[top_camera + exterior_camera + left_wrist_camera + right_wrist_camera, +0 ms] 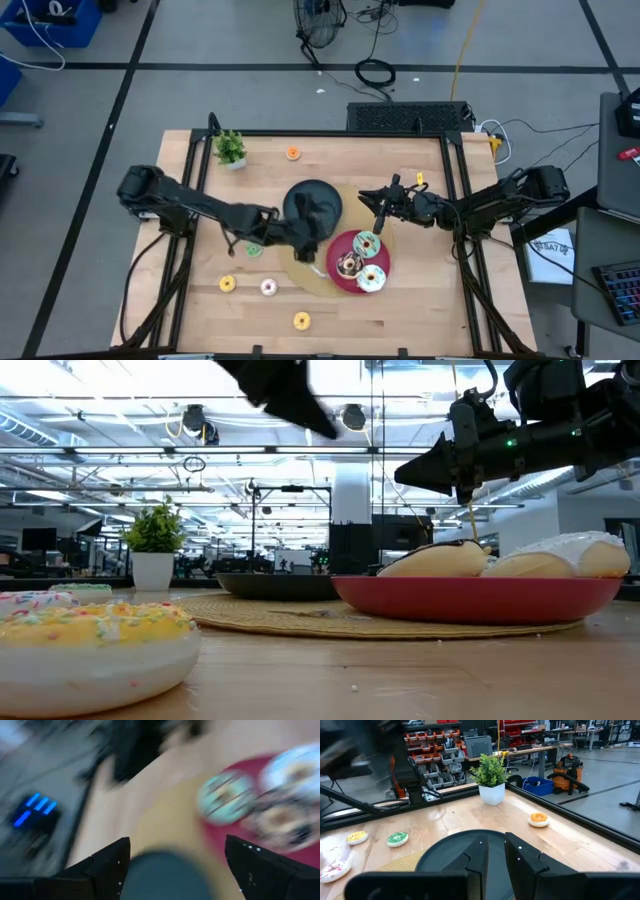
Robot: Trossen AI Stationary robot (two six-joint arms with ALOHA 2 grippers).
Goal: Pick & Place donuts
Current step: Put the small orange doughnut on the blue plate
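Note:
Three larger donuts lie on the red plate (340, 247): mint-green (366, 243), chocolate brown (348, 265) and white (371, 278). My left gripper (314, 236) hangs open over the near rim of the black plate (312, 200), just left of the red plate, with nothing between its fingers (105, 865); its blurred wrist view shows the mint-green donut (226, 797) ahead. My right gripper (380, 216) is slightly open and empty, level above the table right of the black plate (455, 850). Small donuts rest flat on the table: orange (292, 153), green (254, 249), yellow (227, 284), pink (268, 288).
A woven mat (318, 278) lies under both plates. A small potted plant (230, 150) stands at the far left corner. Another small donut (301, 321) lies near the front edge and fills the low view's foreground (95, 650). Black frame rails run along the table's edges.

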